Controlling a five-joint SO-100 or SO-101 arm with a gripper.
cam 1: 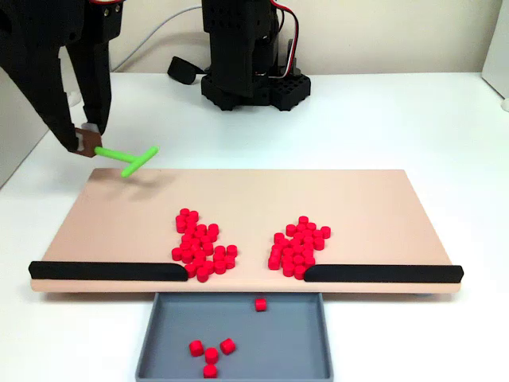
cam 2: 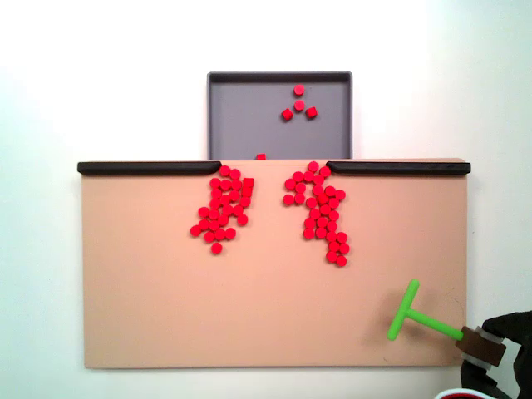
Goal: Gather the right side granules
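Observation:
The granules [cam 1: 203, 247] are a loose, elongated cluster of tiny red blocks on the tan board [cam 1: 334, 199], left of the gap in a fixed view. They lie right of the gap as the straggling cluster of granules [cam 2: 320, 208] in the top-down fixed view. My gripper [cam 1: 86, 143] hangs over the board's far left corner, shut on the stem of a green T-shaped tool [cam 1: 119, 153]. From above, the gripper [cam 2: 482, 345] sits at the board's lower right corner, and the tool [cam 2: 404, 309] points toward the granules, well apart from them.
A tighter red cluster [cam 1: 298, 247] lies on the other side of the gap. Two black rails [cam 1: 103, 270] [cam 1: 382, 273] line the board's front edge. A grey tray [cam 1: 302, 350] below the gap holds a few loose red blocks [cam 1: 211, 350]. The arm's base [cam 1: 246, 56] stands behind.

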